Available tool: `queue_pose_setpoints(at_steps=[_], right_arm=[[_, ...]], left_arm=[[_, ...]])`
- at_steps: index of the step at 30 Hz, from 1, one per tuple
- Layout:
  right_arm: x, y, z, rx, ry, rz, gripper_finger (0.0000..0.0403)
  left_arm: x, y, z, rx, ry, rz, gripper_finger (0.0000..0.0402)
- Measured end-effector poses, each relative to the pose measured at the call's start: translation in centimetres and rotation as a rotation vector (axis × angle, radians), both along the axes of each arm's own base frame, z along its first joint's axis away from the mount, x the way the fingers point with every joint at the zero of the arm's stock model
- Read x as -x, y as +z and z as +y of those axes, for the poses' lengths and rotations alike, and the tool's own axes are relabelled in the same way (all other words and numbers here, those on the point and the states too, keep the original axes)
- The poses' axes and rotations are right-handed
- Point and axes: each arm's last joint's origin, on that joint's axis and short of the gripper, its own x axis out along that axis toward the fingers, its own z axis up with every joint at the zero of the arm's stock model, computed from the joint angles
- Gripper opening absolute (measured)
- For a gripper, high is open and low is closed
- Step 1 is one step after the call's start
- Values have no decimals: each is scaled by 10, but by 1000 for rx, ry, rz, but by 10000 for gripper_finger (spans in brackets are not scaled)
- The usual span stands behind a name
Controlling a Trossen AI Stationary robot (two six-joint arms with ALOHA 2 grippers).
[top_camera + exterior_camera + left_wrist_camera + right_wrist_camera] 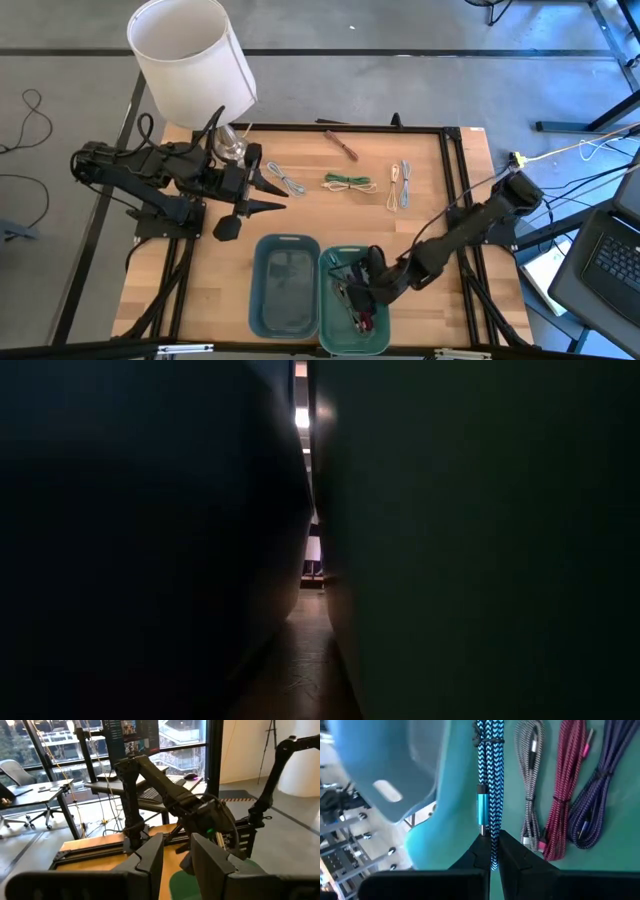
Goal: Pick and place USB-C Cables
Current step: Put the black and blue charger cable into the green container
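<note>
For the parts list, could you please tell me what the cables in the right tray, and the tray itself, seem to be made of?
The blue cable, grey cable, red cable and purple cable look fabric-braided, with a woven zigzag pattern. The blue cable's plug looks like glossy metal, though that is uncertain. The right tray looks like smooth, matte teal plastic with rounded moulded walls.

Both arms matte black, jointed tubular links; black cables trail from bases. Right hand [490, 851]: two dark wedge-shaped fingers.
</note>
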Motion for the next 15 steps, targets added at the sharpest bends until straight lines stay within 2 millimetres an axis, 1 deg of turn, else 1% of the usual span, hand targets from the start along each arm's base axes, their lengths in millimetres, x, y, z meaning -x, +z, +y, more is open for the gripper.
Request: queue_pose_setpoints(at_steps=[2,5,9,12,15], right_arm=[[-1,-6,6,-20,-4,39,12],[-1,-10,14,-42,27,94,12],[3,-19,14,-43,60,216,12],[3,-19,13,-21,45,218,13],[4,-17,12,-13,41,203,39]], left_arm=[[0,0,0,3,-2,0,92],[0,0,0,9,-10,2,92],[0,0,-1,11,-26,2,92],[0,0,-1,11,-26,2,92],[0,0,-1,11,-27,2,92]])
